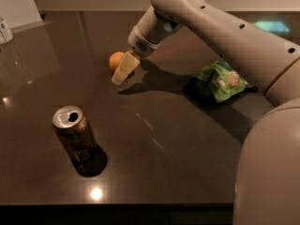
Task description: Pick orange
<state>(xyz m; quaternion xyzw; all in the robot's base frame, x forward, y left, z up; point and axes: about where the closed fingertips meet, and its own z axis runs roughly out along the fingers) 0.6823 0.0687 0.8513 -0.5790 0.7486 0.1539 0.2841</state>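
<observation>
The orange [115, 60] is a small round orange fruit on the dark table [154, 125], left of centre toward the back. My gripper [121, 74] points down and left, with its cream fingers right next to the orange's right side and partly in front of it. I cannot tell whether they touch it. The arm reaches in from the upper right.
A brown soda can with a silver top [74, 136] stands at the front left. A green snack bag [220, 81] lies to the right of the gripper. A white-labelled container [4, 30] stands at the far left edge. The table's front edge runs along the bottom.
</observation>
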